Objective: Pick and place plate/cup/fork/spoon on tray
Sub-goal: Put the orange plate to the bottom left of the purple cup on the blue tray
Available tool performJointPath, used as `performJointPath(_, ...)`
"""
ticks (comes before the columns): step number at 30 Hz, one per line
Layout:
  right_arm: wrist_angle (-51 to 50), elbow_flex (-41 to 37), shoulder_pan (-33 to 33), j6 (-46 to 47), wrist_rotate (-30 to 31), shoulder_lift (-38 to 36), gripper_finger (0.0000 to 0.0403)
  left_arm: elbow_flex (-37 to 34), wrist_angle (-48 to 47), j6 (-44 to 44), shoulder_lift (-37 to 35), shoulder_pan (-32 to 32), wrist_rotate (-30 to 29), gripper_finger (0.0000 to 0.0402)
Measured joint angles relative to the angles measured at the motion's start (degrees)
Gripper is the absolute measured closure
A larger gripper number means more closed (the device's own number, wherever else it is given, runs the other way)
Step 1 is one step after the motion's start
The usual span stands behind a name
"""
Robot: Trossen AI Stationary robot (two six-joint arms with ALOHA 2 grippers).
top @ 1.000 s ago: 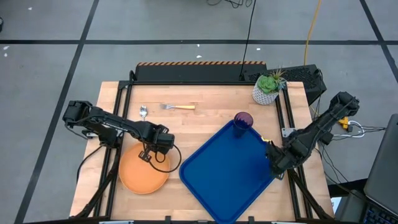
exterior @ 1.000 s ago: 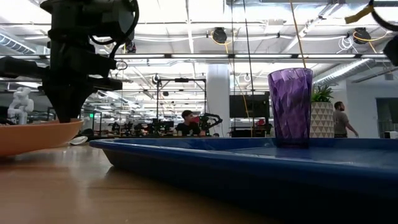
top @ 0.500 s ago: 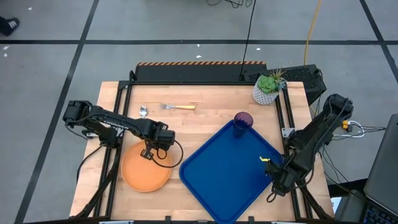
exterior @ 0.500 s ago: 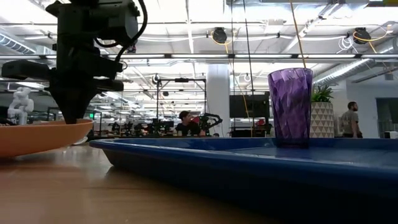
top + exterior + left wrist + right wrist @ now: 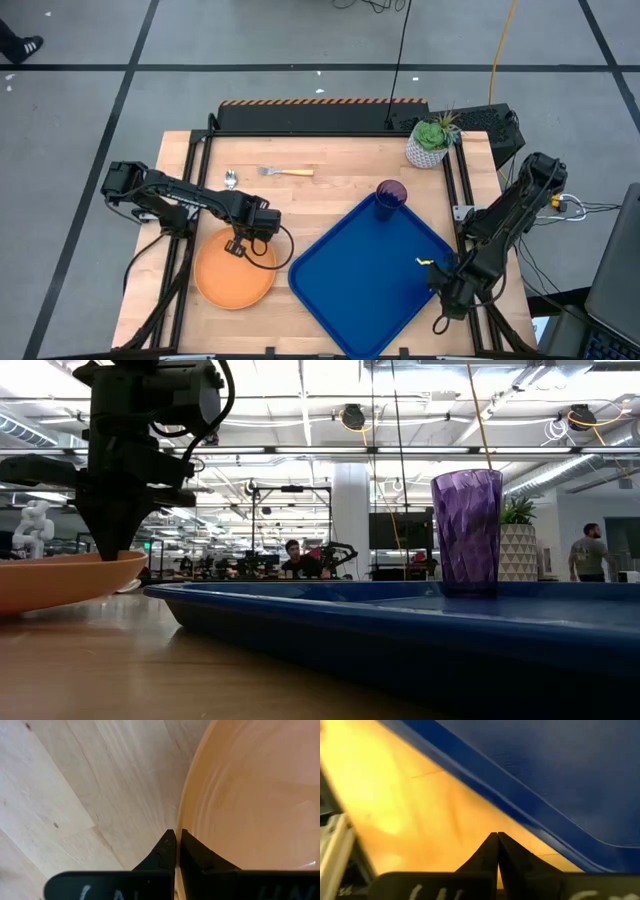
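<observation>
The orange plate (image 5: pixel 235 282) lies on the wooden table at the near left, with my left gripper (image 5: pixel 237 247) shut on its far rim. The blue tray (image 5: pixel 350 290) lies to its right, and the purple cup (image 5: pixel 390 196) stands upright in the tray's far corner. The fork (image 5: pixel 285 172) and the silver spoon (image 5: pixel 231 180) lie flat on the wood near the far edge. My right gripper (image 5: pixel 450 296) hangs shut beside the tray's right rim (image 5: pixel 520 805), over bare wood, holding nothing. My left gripper pinches the plate's rim (image 5: pixel 181 817) on its far side, one finger inside the plate and one outside. The fingers (image 5: pixel 110 530) come from above and point down. In the low view the plate (image 5: pixel 60 580) still touches the table with its underside.
A white pot with a green plant (image 5: pixel 430 142) stands at the far right corner. A small yellow piece (image 5: pixel 425 259) shows on the tray near my right arm. Bare wood lies between the plate and the tray. People move about in the room behind.
My right gripper has gone toward the table's near edge along the tray's right side, sinking a little and rolling. The plate, held at its rim by my left gripper, has shifted slightly toward the tray.
</observation>
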Motion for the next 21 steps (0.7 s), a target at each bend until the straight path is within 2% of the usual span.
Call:
performJointPath(4,0.01,0.67,-0.02,-1.96,-0.12,-2.33,0.0379,0.00,0.00,-0.11,-0.01,0.00,0.00,0.0397)
performJointPath(9,-4.74,0.64,-0.02,3.90,0.11,-3.17,0.0342,0.00,-0.07,-1.63,-0.02,0.16,-0.02,0.0397)
performJointPath(11,-4.34,0.63,-0.02,3.51,0.09,-3.15,0.0333,0.00,-0.22,-2.46,0.00,0.20,-0.02,0.0397)
performJointPath(17,-4.12,0.63,-0.75,-2.51,-1.39,-3.15,0.0297,0.00,-1.27,-1.99,-0.02,0.41,-0.09,0.0397)
performJointPath(21,-3.85,0.63,-0.63,-12.10,-0.72,-3.15,0.0256,0.00,-1.23,-1.45,-0.02,1.46,-0.21,0.0397)
